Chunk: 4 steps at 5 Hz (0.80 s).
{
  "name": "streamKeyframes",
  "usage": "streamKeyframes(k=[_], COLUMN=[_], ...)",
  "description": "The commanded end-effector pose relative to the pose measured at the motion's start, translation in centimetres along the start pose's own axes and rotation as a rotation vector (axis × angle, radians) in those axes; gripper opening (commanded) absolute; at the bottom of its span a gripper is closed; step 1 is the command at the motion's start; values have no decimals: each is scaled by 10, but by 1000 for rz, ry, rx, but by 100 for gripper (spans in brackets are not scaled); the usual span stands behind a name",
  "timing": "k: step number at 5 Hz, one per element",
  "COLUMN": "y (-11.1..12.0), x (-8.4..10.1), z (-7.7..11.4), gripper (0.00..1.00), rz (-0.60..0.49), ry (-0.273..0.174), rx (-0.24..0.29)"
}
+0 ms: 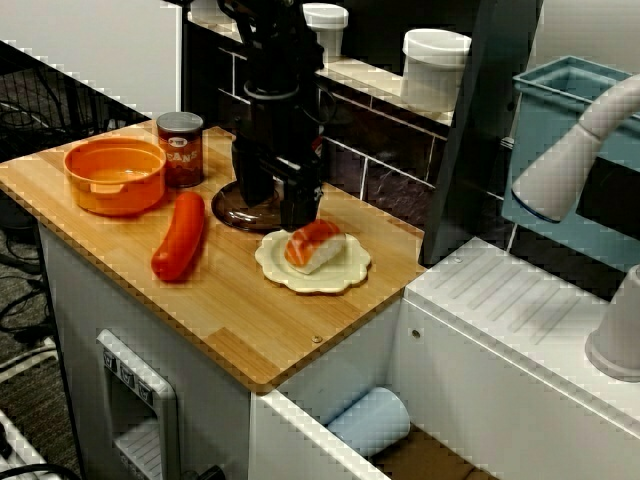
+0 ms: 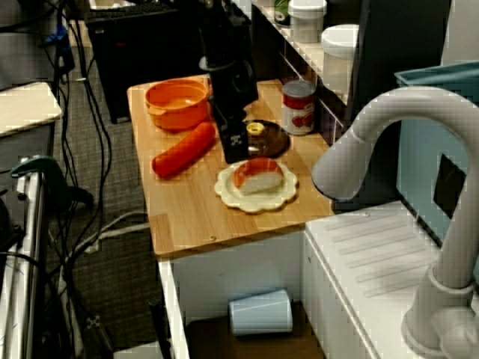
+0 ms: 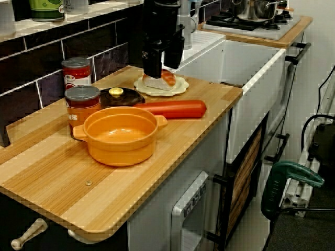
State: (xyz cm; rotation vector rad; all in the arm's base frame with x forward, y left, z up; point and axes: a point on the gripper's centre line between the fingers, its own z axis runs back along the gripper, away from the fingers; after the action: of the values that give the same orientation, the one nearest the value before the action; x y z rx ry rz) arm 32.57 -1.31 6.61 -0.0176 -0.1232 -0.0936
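My black gripper point(image 1: 276, 210) hangs open at the back of the wooden counter point(image 1: 230, 320), its fingers a little above the surface. It is at the near edge of a dark brown lid point(image 1: 235, 210) with a yellow knob point(image 2: 255, 128). Just beside it lies a piece of salmon sushi point(image 1: 315, 245) on a cream scalloped plate point(image 1: 345, 275). In the view along the counter the gripper point(image 3: 163, 61) stands right over the sushi point(image 3: 166, 78), and nothing sits between the fingers. In the view from above the faucet the gripper point(image 2: 238, 146) covers part of the lid point(image 2: 273, 140).
A red sausage point(image 1: 178, 237) lies left of the plate, with an orange pot point(image 1: 115, 175) and a red can point(image 1: 181, 148) beyond it. A second can point(image 3: 77, 73) stands by the tiled wall. A white sink with a faucet point(image 2: 389, 149) and a blue rack point(image 1: 570, 150) adjoin the counter.
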Motion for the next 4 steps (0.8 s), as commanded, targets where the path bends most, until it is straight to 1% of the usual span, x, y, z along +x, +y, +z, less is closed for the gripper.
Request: streamKeyframes(k=[1, 2, 3, 4], y=[-9, -13, -17, -22], x=[6, 9, 11, 9], z=[27, 27, 25, 21], gripper=[100, 100, 100, 100], rz=[30, 118, 154, 158], ry=[-45, -95, -108, -104], rx=[-45, -38, -28, -39])
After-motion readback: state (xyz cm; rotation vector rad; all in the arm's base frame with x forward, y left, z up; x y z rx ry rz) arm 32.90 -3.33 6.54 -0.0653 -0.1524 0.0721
